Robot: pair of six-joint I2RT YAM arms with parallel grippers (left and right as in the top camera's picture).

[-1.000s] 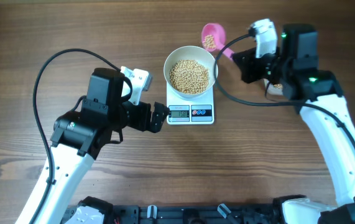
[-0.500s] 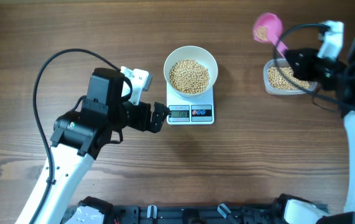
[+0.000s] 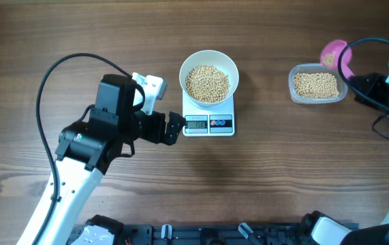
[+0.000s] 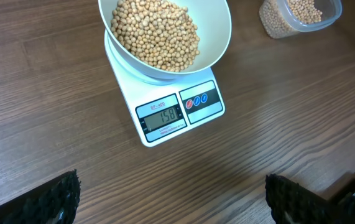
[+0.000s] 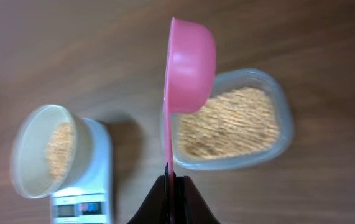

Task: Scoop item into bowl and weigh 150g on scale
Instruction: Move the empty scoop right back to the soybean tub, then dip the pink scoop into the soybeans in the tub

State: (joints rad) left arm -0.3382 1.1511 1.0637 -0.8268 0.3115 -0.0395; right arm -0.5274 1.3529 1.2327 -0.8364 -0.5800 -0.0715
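Pink scoop (image 3: 334,54) swung away from over the white bowl (image 3: 186,68), now far right of the scale (image 3: 208,131), at the clear tub (image 3: 291,83). Likely dosing done. Right tool (image 5: 172,180) clamped on the scoop's handle. Left tool (image 3: 175,128) spread wide, empty, just left of the scale. Soybeans (image 3: 208,83) heaped in the bowl atop the scale. Scoop's long axis diagonal, cup end toward the desk's far edge, tipped sideways.

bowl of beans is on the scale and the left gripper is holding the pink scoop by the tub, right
Not quite. It is the right gripper, not the left, that holds the pink scoop by the tub; the right wrist view shows it shut on the handle. The left gripper is open and empty beside the scale. The bowl of beans is on the scale.
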